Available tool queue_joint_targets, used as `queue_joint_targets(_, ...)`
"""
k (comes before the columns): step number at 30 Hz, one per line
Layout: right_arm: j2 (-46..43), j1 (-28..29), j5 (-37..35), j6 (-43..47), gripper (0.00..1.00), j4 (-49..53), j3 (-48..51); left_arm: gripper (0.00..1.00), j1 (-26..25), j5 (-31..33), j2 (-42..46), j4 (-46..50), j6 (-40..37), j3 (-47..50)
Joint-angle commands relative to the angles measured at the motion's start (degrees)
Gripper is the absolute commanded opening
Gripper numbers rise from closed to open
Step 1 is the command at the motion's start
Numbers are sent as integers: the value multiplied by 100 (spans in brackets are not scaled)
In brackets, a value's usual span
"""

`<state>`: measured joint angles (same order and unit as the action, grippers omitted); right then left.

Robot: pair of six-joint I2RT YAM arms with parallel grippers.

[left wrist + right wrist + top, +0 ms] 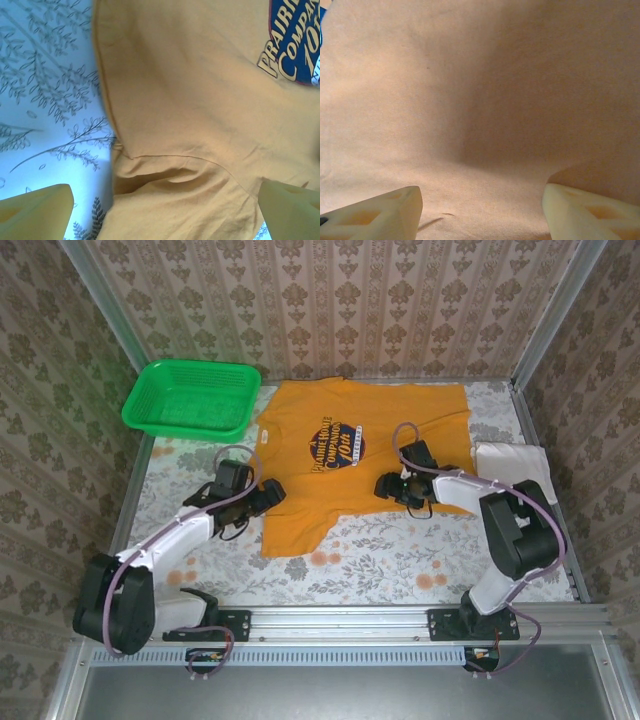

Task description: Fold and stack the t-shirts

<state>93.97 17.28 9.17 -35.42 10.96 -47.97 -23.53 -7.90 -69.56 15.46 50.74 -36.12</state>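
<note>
A mustard-orange t-shirt (425, 418) with a dark blue chest print (335, 447) lies spread face up in the middle of the table. A white t-shirt (512, 462) lies folded at the right edge. My left gripper (266, 496) hovers over the orange shirt's left edge, open, its fingers straddling a wrinkled fold of orange cloth (190, 100) by the sleeve seam. In the left wrist view the gripper (162, 215) has nothing pinched. My right gripper (387, 486) rests over the shirt's right half, and it (482, 215) stands open above smooth orange fabric (470, 90).
A green mesh basket (190, 398) stands at the back left corner. The floral tablecloth (400, 560) is bare in front of the shirt. Metal frame rails (545, 480) and patterned walls close in the table on three sides.
</note>
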Motion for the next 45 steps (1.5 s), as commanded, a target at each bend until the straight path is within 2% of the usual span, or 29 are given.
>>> queue_joint_targets(1,-306,-55,-202,-204,66,560,335,92,16,-257,178,156,540,297)
queue_joint_targets(7,-729,-30,232,-66,68,352,136,78,-120,-483,174,67,422,579)
queue_joint_targets(10,-912,84,297,180,69,407,-44,64,-214,-672,79,37,477,614)
queue_joint_targets(12,-933,139,324,268,70,489,-128,56,-517,-695,74,50,665,669)
queue_joint_targets(16,-938,157,381,222,70,387,-143,29,-901,-695,122,53,1162,938)
queue_joint_targets(19,-890,167,486,190,70,320,-179,14,-1099,-639,241,165,1413,1079)
queue_joint_targets(22,-822,192,550,212,70,318,-240,7,-1285,-591,390,377,1555,1108)
queue_joint_targets(27,-750,315,805,373,70,268,-386,8,-1663,-708,376,145,1978,1327)
queue_joint_targets(31,-668,709,882,685,72,216,-500,13,-1897,-884,121,-157,2023,1279)
queue_joint_targets(33,-569,1003,922,716,72,170,-543,17,-1935,-749,237,-56,1865,1138)
queue_joint_targets(35,-441,1327,972,695,67,136,-599,21,-1913,-433,550,273,1714,982)
queue_joint_targets(37,-294,1684,970,677,61,160,-681,26,-1741,-167,909,778,1520,858)
queue_joint_targets(39,-75,2078,950,716,55,172,-814,30,-1347,-50,1265,1270,1361,881)
queue_joint_targets(45,815,2956,969,1267,45,644,-1548,34,-82,-364,2191,1812,950,1083)
